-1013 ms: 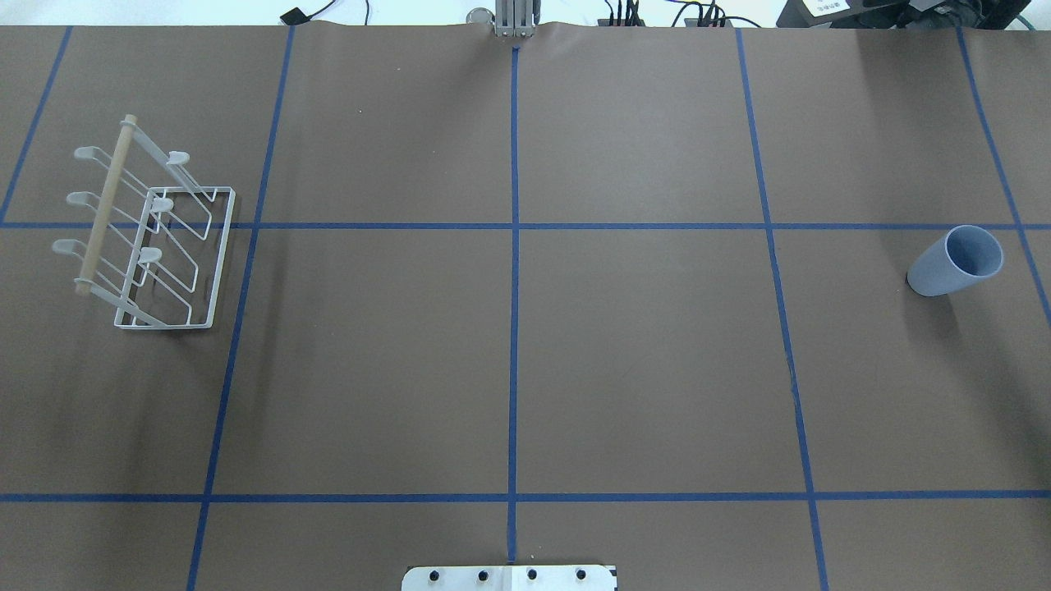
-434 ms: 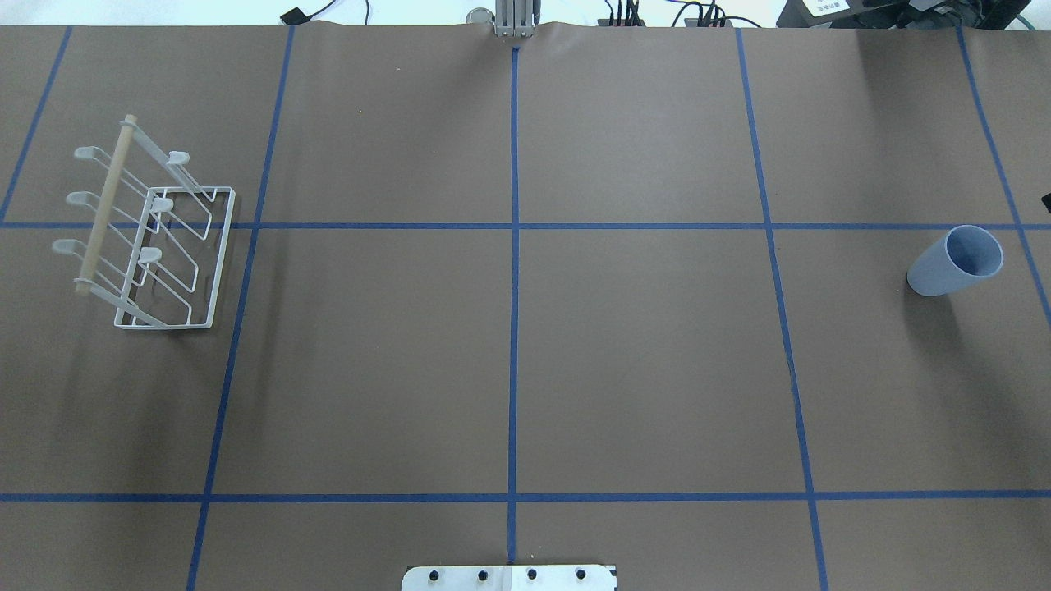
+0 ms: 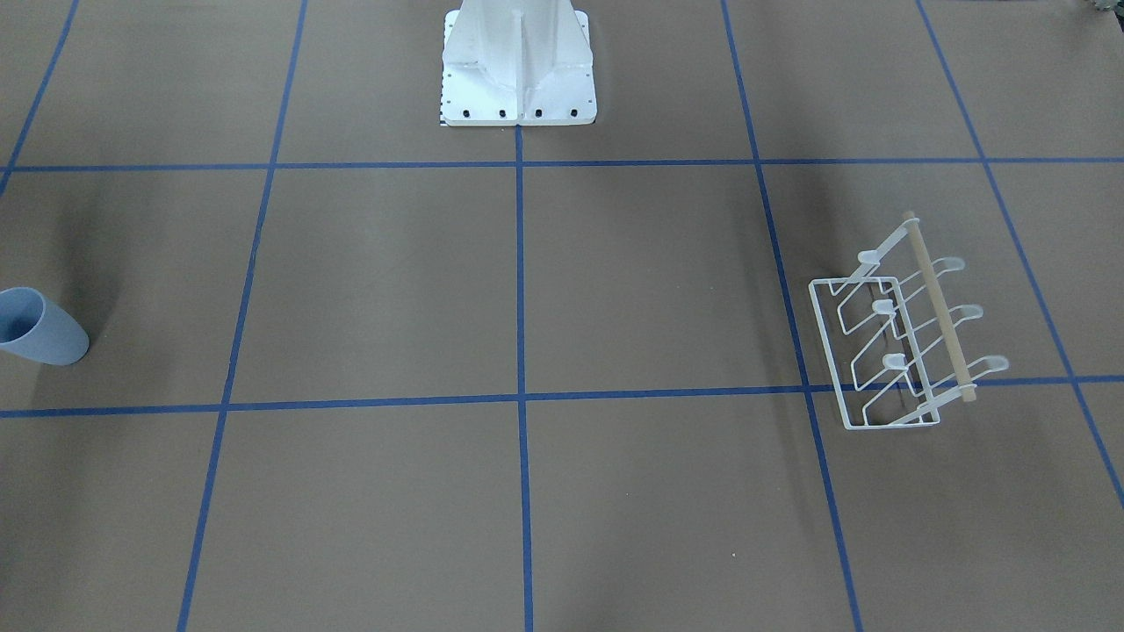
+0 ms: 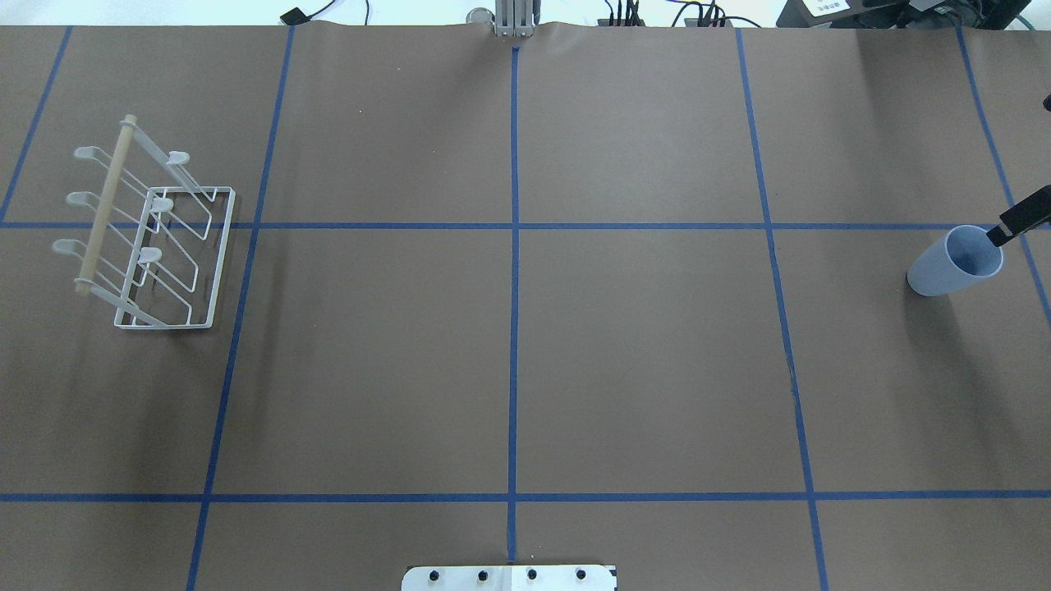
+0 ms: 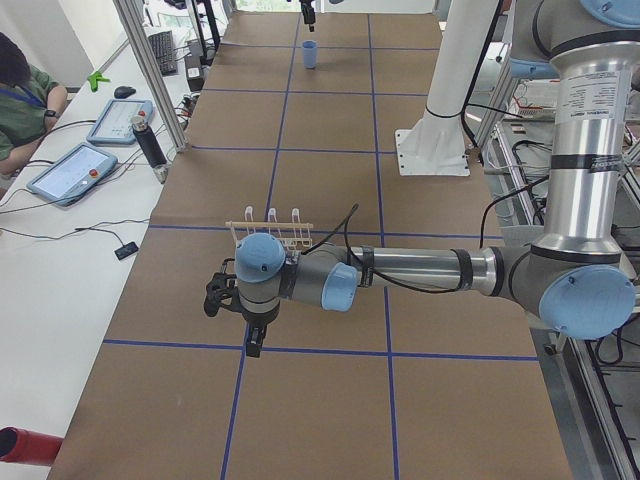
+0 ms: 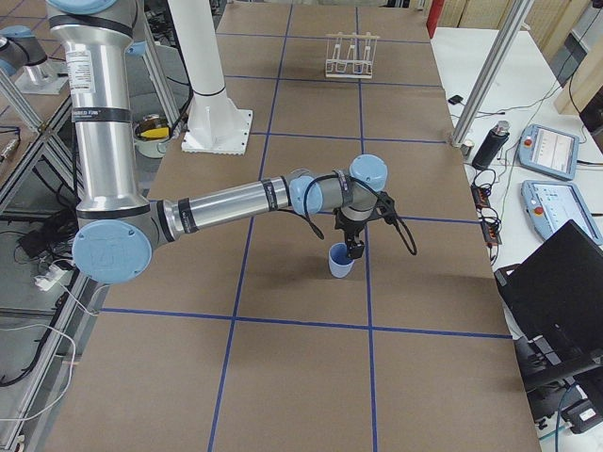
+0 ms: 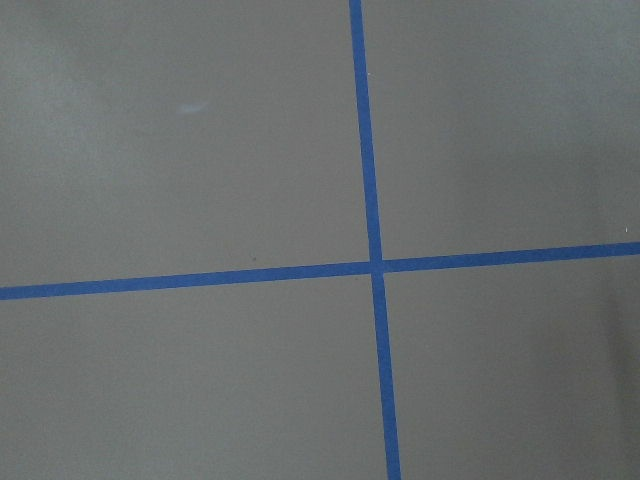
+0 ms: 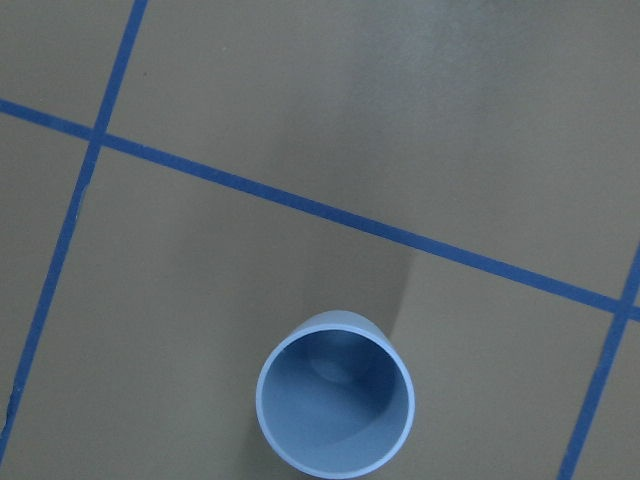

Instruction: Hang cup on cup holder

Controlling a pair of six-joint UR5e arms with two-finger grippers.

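The light-blue cup (image 4: 956,261) stands upright, mouth up, at the table's far right; it also shows in the front view (image 3: 39,329) and in the right wrist view (image 8: 335,395). The white wire cup holder (image 4: 156,238) with its wooden rod stands at the far left, its prongs bare (image 3: 904,333). My right gripper (image 6: 355,247) hangs just above the cup's rim; overhead only one dark fingertip (image 4: 1018,223) shows, but the gripper is open. My left gripper (image 5: 255,340) hangs well above the table, seen only in the left side view.
The white robot pedestal (image 3: 518,61) is bolted at the table's near middle edge. Blue tape lines (image 4: 514,246) divide the brown table into squares. Tablets (image 5: 75,170) and an aluminium post (image 5: 150,90) stand along the operators' side.
A dark fingertip of the right gripper has come in from the overhead view's right edge and now sits over the cup's rim. The cup and rack have not moved.
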